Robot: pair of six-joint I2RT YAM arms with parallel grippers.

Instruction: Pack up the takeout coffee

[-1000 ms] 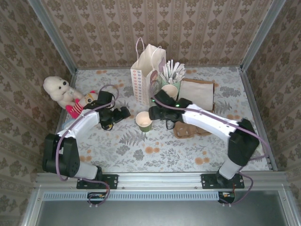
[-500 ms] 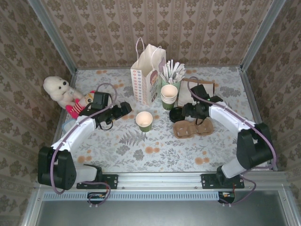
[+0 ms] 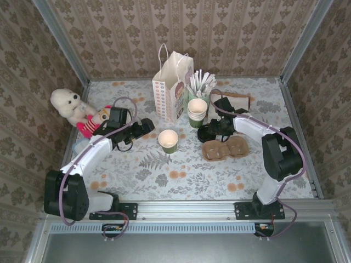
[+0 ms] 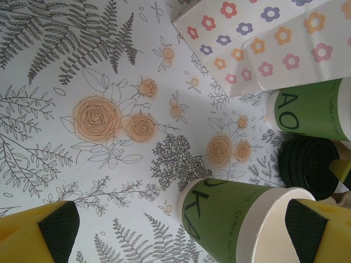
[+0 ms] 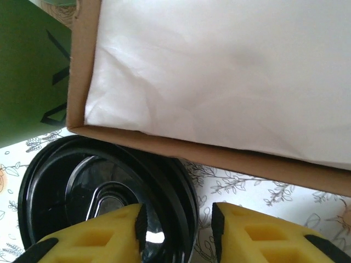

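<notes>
The takeout coffee (image 3: 168, 141) is a green paper cup standing upright mid-table with its top uncovered; it also appears as the takeout coffee (image 4: 241, 219). My left gripper (image 3: 143, 127) is open wide just left of it, and in the left wrist view the cup sits ahead of the left gripper (image 4: 181, 233), nearer the right finger. A stack of black lids (image 3: 205, 133) lies right of the cup. My right gripper (image 5: 178, 230) straddles the rim of the black lids (image 5: 104, 186), one pad inside the rim and the other outside with a gap. In the top view the right gripper (image 3: 211, 130) is low over them.
A flowered paper bag (image 3: 173, 87) stands at the back, with a stack of green cups (image 3: 197, 111) and a cup of stirrers (image 3: 202, 82) beside it. A brown cup carrier (image 3: 222, 149) lies right of the lids, a brown tray (image 3: 230, 107) behind. Plush toys (image 3: 68, 104) sit far left.
My right arm swung from beside the green cup over to the black lids, and its jaws narrowed around the rim. The left gripper shifted slightly up and back, staying open.
</notes>
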